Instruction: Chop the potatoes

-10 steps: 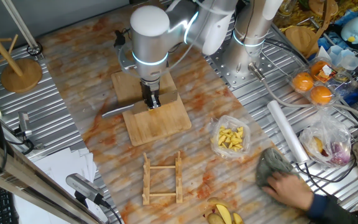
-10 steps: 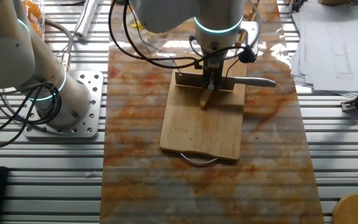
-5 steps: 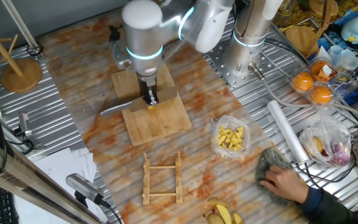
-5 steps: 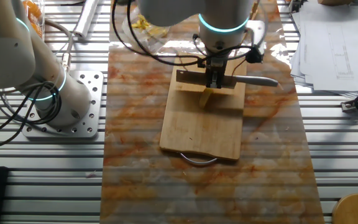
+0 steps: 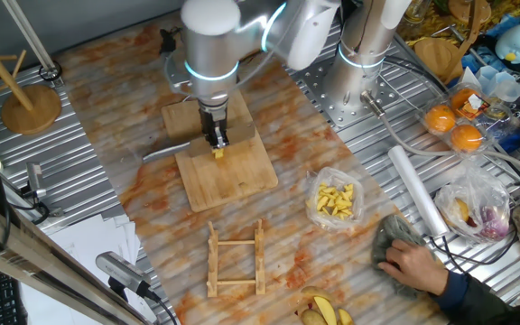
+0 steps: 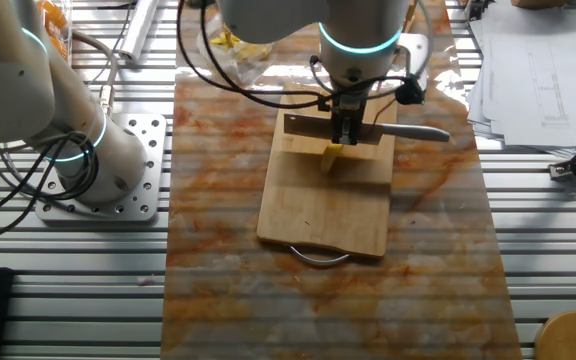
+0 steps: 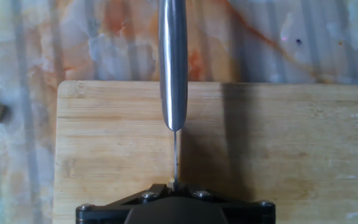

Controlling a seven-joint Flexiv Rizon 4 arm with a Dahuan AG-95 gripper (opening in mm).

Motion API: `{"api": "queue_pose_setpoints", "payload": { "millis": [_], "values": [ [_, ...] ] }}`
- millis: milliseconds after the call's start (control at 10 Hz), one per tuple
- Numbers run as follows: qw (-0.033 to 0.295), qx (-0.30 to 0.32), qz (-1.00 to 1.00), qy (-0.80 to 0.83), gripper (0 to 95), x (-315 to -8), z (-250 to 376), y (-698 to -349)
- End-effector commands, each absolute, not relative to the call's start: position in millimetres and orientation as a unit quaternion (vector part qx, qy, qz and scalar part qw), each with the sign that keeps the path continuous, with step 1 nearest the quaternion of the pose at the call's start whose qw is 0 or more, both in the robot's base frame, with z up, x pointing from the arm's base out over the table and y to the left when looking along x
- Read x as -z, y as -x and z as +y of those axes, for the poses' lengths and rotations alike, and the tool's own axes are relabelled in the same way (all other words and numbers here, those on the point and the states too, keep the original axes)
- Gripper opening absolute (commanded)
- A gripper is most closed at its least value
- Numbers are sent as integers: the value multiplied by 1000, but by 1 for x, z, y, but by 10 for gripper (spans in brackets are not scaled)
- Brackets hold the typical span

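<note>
A small pale-yellow potato piece [image 5: 218,153] lies on the wooden cutting board [image 5: 242,176], near its middle. It also shows in the other fixed view [image 6: 333,153]. My gripper [image 5: 215,137] stands right over it, shut on a knife [image 6: 413,131] whose steel handle sticks out sideways past the board's edge. In the hand view the knife handle [image 7: 173,62] runs straight ahead above the board [image 7: 291,143], and the blade shows as a thin edge. The potato is hidden in the hand view.
A clear tub of yellow pieces [image 5: 335,200] lies right of the board. A wooden rack [image 5: 236,259] lies in front of it. A person's hand with a cloth [image 5: 413,262] is at the front right. Oranges [image 5: 454,126] and a second arm's base [image 6: 98,160] stand beside the mat.
My gripper with the knife has shifted a little toward the board's far end. The potato showing beside the blade looks shorter than a second ago.
</note>
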State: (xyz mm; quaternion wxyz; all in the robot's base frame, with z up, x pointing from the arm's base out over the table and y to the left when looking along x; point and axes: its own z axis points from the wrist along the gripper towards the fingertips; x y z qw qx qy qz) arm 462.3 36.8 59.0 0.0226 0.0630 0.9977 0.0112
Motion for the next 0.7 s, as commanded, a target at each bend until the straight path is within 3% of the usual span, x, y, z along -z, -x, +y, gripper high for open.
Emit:
{"api": "queue_pose_setpoints", "payload": {
  "millis": [100,700],
  "values": [
    [28,-4,998,-63,0,-57,35,-461],
    [30,-1,998,-62,0,-49,36,-461]
  ]
}}
